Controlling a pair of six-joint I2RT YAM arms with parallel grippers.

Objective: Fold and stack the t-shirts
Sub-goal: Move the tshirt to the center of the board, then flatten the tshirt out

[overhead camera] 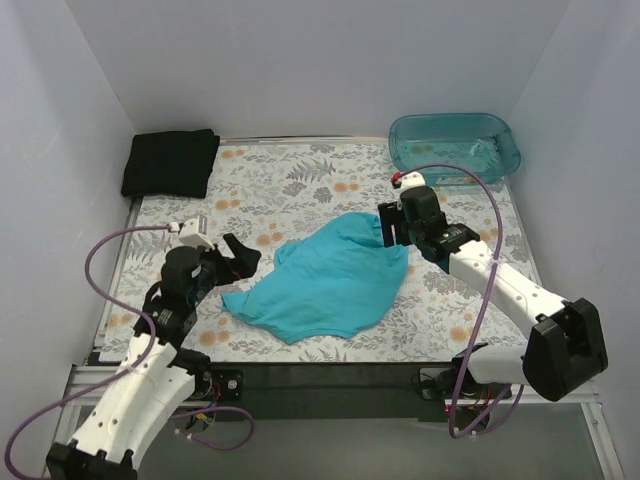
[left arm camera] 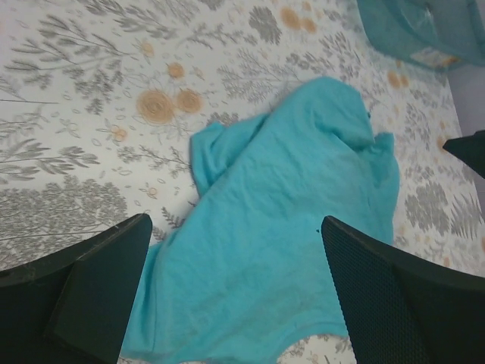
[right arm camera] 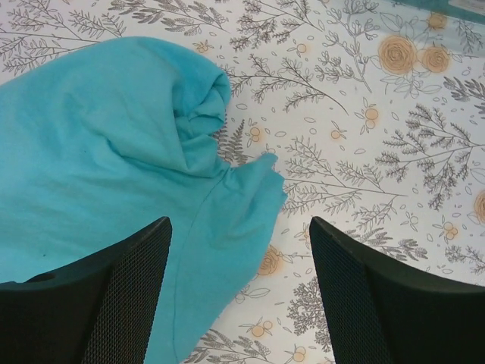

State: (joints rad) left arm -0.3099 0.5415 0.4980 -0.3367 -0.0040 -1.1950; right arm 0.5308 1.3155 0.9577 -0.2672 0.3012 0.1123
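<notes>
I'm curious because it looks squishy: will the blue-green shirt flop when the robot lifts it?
Probably: the turquoise t-shirt lies in soft rumpled folds, so it should droop from a pinch. It looks thin, so likely light. Pushed, it would probably bunch up.

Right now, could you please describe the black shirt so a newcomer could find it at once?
Take the floral-patterned table and go to its far left corner. The black t-shirt lies there, folded into a flat rectangle. Unlike it, the turquoise t-shirt lies crumpled mid-table, and the teal tub is see-through plastic in the far right corner.
</notes>
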